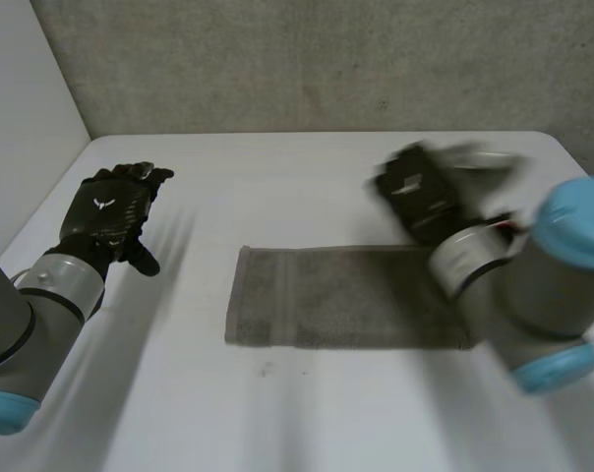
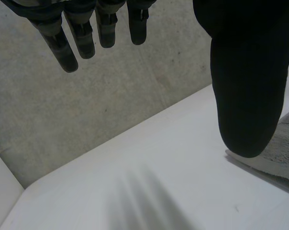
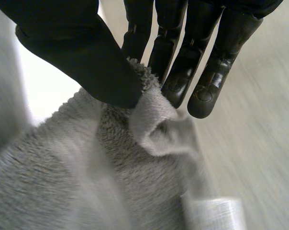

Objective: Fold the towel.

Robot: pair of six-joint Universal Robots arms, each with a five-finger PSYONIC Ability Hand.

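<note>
Head view: grey towel [image 1: 326,295] partly lifted, right hand [image 1: 415,192] pinching its edge.

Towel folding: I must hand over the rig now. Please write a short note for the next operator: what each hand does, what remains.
The left hand is open, fingers straight, above the table, apart from the towel.
The right hand is shut on the towel, thumb and fingers pinching its edge at the right end.
The towel is grey and lies as a long strip, partly lifted.
Done: the grasp.
Left: probably carry the pinched end over to the other end, then smooth.
</note>
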